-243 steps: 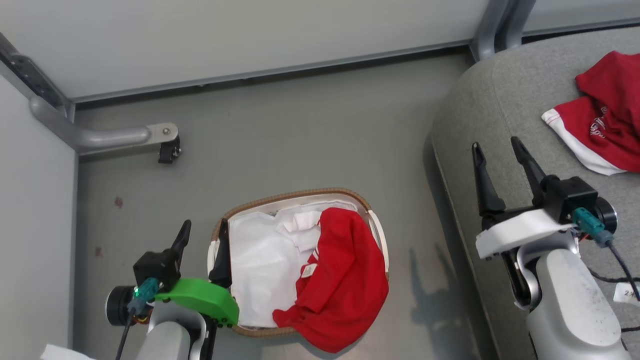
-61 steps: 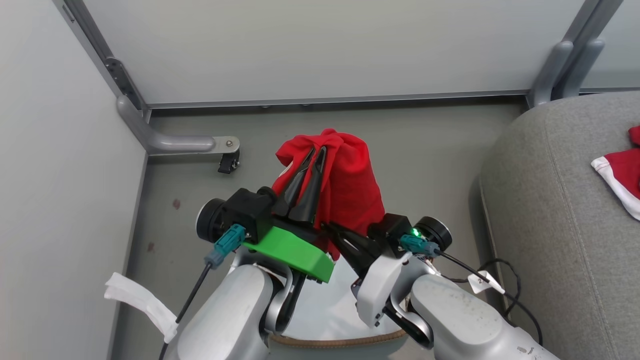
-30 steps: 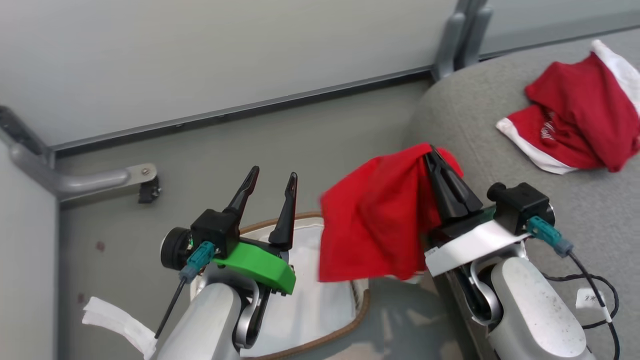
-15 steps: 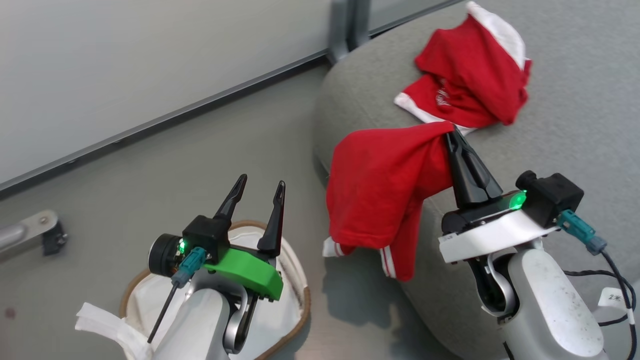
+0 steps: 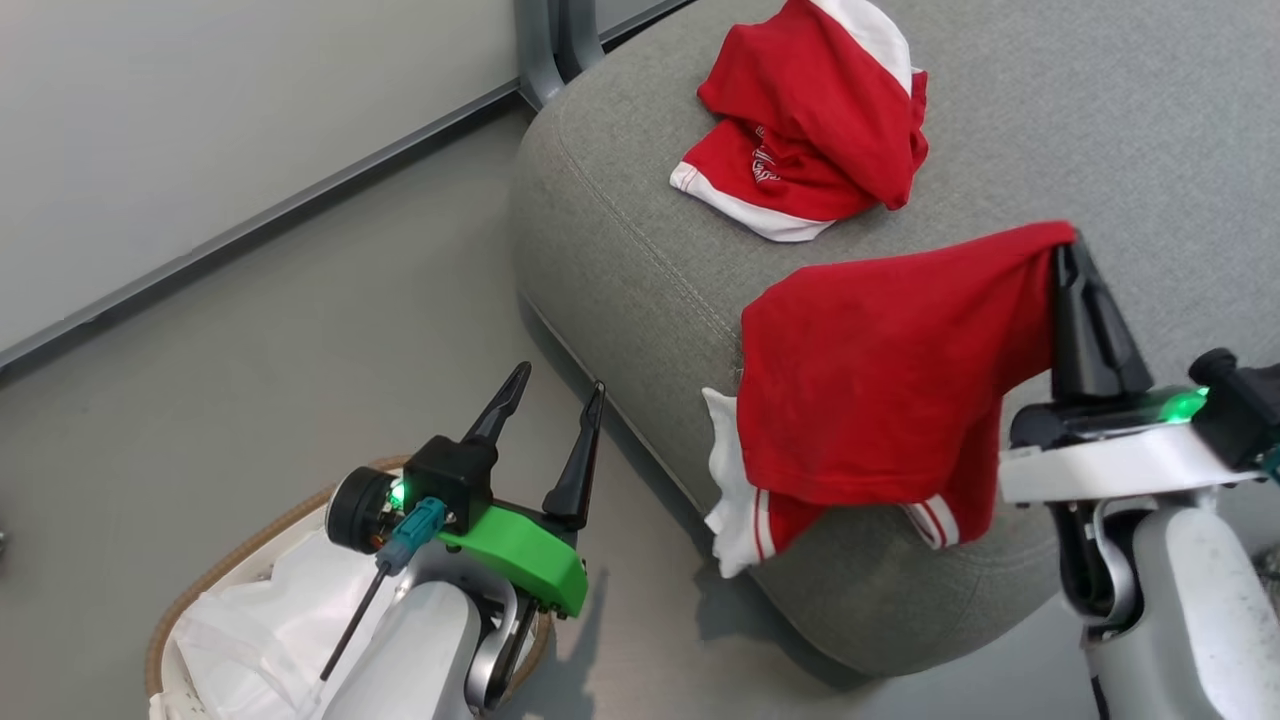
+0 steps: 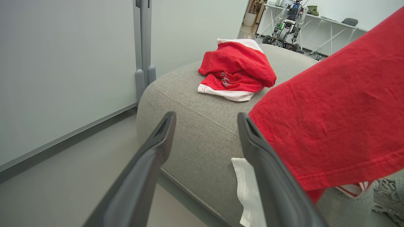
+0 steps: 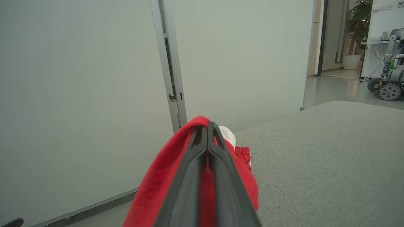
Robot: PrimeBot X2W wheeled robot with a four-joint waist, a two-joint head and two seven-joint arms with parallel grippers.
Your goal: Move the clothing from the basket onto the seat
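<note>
My right gripper (image 5: 1067,248) is shut on a bright red garment (image 5: 880,380) with white striped trim. The garment hangs over the front edge of the grey seat (image 5: 620,240), its hem dangling down the side. In the right wrist view the shut gripper (image 7: 208,125) pinches the red cloth (image 7: 157,186) above the seat (image 7: 315,151). A second red garment (image 5: 810,120) with white lettering lies crumpled further back on the seat. My left gripper (image 5: 560,378) is open and holds nothing, above the basket (image 5: 215,560) at the lower left. A white liner (image 5: 240,640) lies in the basket.
Grey wall panels and a metal post (image 5: 545,45) stand behind the seat. Bare grey floor (image 5: 300,340) lies between basket and seat. The left wrist view shows the open gripper (image 6: 206,118), another robot (image 6: 285,19) far back and a shoe (image 6: 386,201) at lower right.
The camera has swung right. My right gripper has carried the red garment further over the seat. The left gripper stays open near the basket.
</note>
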